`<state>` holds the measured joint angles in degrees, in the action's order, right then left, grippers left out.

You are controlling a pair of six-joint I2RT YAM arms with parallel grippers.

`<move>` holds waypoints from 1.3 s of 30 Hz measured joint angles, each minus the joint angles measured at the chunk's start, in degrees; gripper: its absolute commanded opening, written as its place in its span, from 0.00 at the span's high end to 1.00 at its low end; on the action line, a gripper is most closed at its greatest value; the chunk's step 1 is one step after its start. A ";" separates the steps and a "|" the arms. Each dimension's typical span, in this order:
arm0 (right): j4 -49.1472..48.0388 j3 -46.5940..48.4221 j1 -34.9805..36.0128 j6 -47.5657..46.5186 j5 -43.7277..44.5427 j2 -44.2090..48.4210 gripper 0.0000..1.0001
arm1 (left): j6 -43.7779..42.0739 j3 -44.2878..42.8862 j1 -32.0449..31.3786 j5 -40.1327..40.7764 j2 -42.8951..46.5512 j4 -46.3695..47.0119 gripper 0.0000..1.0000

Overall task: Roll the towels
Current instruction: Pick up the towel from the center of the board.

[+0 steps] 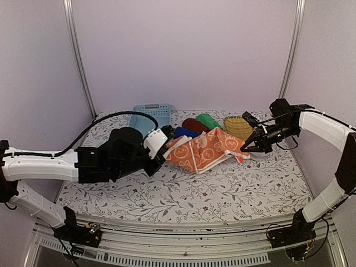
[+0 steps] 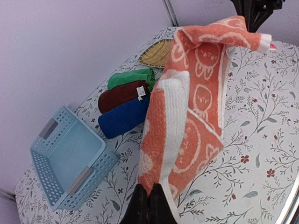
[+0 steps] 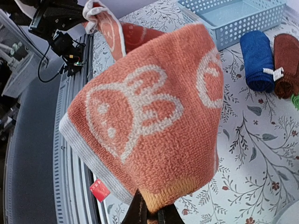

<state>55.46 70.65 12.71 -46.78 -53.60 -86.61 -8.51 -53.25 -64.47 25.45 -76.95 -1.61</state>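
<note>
Top external view shows both my arms reaching in over the flowery tabletop (image 1: pixel 222 189). My left hand (image 1: pixel 164 154) is shut tight on one corner of the orange towel (image 1: pixel 203 153). My right hand (image 1: pixel 245 148) is just starting to open on the corner at the other end.

The towel hangs between the two hands, near the middle of the tabletop. It has white smiley pictures on it and sags in folds. I cannot tell if its low edge touches the tabletop. In the right wrist view a small red tag (image 3: pixel 99 190) sticks out from the towel's edge.

Just behind it lie three rolled towels, side by side and touching: the blue towel (image 1: pixel 185 133), the maroon towel (image 1: pixel 196 124) and the green towel (image 1: pixel 208 120). The yellow wicker tray (image 1: pixel 238 127) sits just right of the green one. The light blue basket (image 1: pixel 151 115) sits to the left at the back, by the wall.
</note>
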 measured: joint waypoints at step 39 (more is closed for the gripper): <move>-19.50 -18.62 26.18 0.15 31.30 -1.25 0.32 | 17.20 9.46 0.35 -14.49 -5.22 -11.67 0.35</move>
<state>35.97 52.03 38.89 -46.63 -22.31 -87.85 8.69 -43.79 -64.12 10.96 -82.17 -13.28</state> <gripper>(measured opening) 0.654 0.638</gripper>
